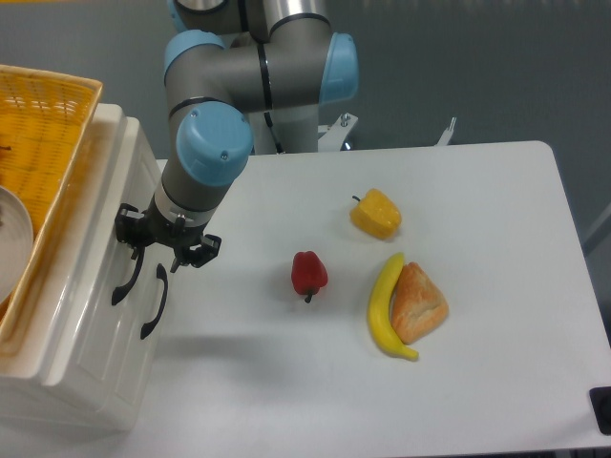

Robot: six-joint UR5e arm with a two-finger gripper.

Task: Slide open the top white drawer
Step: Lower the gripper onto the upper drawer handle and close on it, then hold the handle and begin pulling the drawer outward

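The top white drawer [99, 279] is the upper front of the cream cabinet at the left, and it sits flush with the cabinet. Its curved black handle [123, 281] lies left of the lower drawer's handle [155, 301]. My gripper [162, 243] hangs just above the upper ends of both handles, pointing at the cabinet front. It is open. One finger [127, 232] is by the top handle's upper end, and the other is out over the table. Nothing is held between them.
A yellow wicker basket [48, 134] with a white plate in it sits on the cabinet. On the white table [496, 191] lie a red pepper [308, 274], a yellow pepper [376, 214], a banana [384, 311] and a piece of bread [418, 303].
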